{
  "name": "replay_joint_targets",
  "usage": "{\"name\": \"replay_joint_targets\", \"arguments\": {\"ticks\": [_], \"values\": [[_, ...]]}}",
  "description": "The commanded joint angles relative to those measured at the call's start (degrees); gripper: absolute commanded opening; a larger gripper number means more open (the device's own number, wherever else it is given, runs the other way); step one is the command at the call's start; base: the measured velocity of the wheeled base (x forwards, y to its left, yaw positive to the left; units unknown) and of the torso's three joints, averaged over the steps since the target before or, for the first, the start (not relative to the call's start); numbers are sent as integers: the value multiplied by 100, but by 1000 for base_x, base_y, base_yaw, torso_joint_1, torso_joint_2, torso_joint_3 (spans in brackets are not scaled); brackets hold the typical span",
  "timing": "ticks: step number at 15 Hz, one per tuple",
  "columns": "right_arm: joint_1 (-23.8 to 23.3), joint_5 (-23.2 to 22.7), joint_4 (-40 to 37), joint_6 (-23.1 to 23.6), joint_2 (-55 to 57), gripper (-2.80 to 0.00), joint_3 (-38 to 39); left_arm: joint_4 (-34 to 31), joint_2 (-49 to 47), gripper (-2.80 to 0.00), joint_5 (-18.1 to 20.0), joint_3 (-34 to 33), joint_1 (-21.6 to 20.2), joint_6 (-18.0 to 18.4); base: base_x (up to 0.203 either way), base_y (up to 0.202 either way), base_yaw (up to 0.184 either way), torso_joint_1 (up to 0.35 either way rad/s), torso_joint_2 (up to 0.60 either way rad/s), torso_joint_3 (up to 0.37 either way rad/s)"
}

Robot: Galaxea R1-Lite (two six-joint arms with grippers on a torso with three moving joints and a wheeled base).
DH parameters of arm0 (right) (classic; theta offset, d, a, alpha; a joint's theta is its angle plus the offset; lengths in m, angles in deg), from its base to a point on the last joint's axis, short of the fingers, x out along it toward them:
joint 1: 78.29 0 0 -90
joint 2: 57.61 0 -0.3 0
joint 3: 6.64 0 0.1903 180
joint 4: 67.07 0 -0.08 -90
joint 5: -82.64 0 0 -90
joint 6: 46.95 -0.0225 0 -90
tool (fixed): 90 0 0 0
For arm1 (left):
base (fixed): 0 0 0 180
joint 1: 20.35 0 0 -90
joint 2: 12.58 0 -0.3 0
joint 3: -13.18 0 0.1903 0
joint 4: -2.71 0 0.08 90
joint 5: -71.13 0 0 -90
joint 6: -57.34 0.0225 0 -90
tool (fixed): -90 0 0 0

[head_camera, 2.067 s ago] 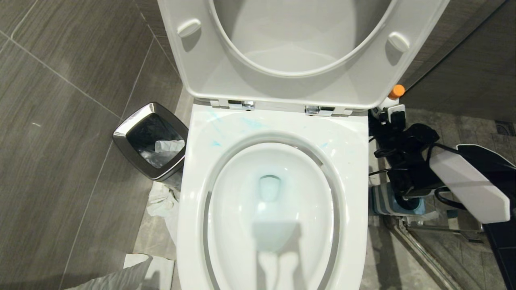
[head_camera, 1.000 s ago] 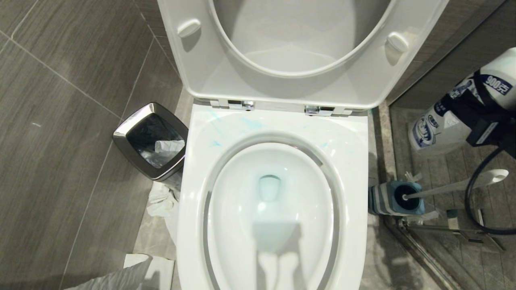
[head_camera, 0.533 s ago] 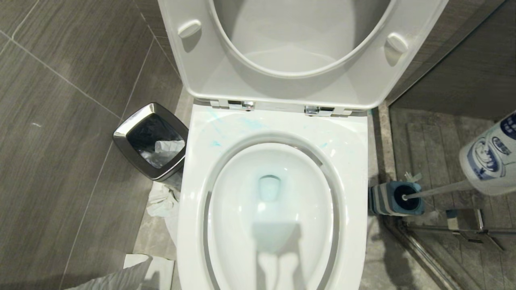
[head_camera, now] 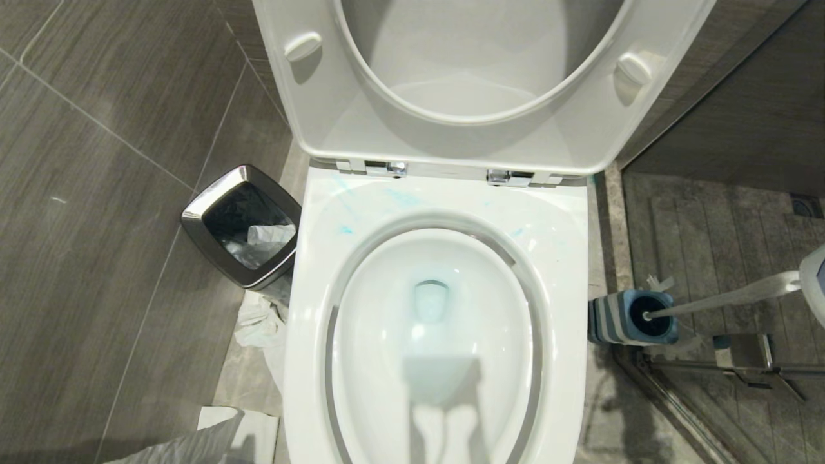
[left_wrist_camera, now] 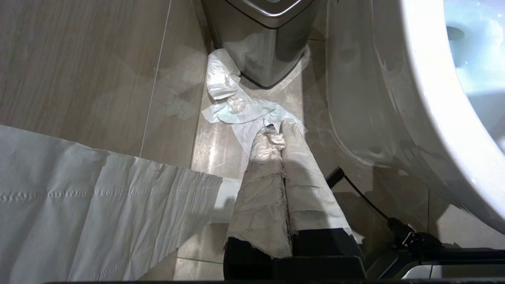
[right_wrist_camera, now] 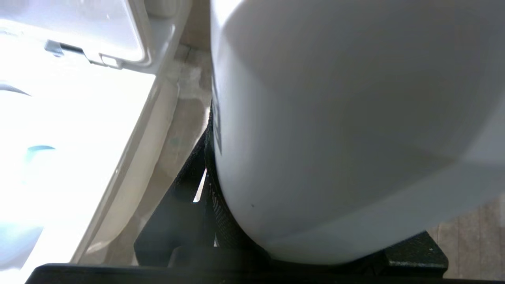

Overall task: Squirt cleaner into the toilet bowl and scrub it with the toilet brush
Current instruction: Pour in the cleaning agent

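The white toilet bowl (head_camera: 561, 270) fills the head view, seat and lid raised. Turquoise cleaner streaks (head_camera: 345, 196) mark the back rim, and the water (head_camera: 430, 303) is tinted blue. The toilet brush (head_camera: 728, 298) stands in its blue holder (head_camera: 628, 317) on the floor right of the bowl. My right gripper (right_wrist_camera: 311, 189) is shut on a white cleaner bottle (right_wrist_camera: 335, 98), held beside the bowl's right side. Only a sliver of that bottle (head_camera: 815, 283) shows at the head view's right edge. My left gripper (left_wrist_camera: 276, 130), cloth-wrapped, is shut low beside the bowl's left side.
A chrome-rimmed bin (head_camera: 242, 222) stands left of the toilet with crumpled tissue (head_camera: 258, 322) at its foot. A paper sheet (head_camera: 213, 438) lies near the front left. A metal door rail (head_camera: 709, 367) runs along the floor by the brush holder.
My right arm lifted the bottle from the floor behind the brush holder, then carried it down and right until it almost left the head view. The left arm has not moved.
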Motion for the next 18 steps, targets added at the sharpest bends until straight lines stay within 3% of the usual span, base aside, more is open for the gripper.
{"name": "replay_joint_targets", "arguments": {"ticks": [1, 8, 18], "values": [[-1, 4, -148, 27, -194, -280, -84, 2, 0, -280, -5, -44, -1, -2, 0, 0, 0, 0, 0, 0], [-1, 4, -575, 146, -694, -280, -69, 2, 0, -280, -5, -44, -1, -11, 0, 0, 0, 0, 1, 17], [3, -51, -857, 155, -942, -280, 161, 2, 0, -280, -5, -44, -1, -11, 0, 0, 0, 0, 4, 190]]}}
